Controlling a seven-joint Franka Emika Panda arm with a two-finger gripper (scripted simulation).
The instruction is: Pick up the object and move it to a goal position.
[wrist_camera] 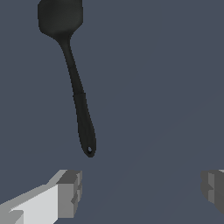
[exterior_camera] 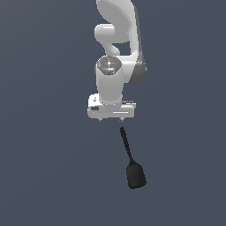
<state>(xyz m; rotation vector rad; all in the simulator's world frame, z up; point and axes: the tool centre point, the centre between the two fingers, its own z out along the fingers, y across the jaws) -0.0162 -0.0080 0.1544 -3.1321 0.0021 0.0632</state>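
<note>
The object, a matte black spatula (exterior_camera: 131, 161), lies flat on the dark grey surface with its thin handle pointing toward the arm and its rounded blade farther away. In the wrist view the spatula's blade is cut off by the top edge, and the handle's end with its small hole sits just beyond the fingertips. My gripper (exterior_camera: 111, 119) hangs above the surface just short of the handle's tip and touches nothing. It is open, its two fingers (wrist_camera: 70, 192) spread wide with only bare surface between them. The gripper's midpoint (wrist_camera: 142, 192) lies to one side of the handle's line.
The white arm (exterior_camera: 115, 53) rises behind the gripper at the top of the exterior view. A plain dark grey surface (exterior_camera: 44, 154) fills everything else, with no other objects or marker visible.
</note>
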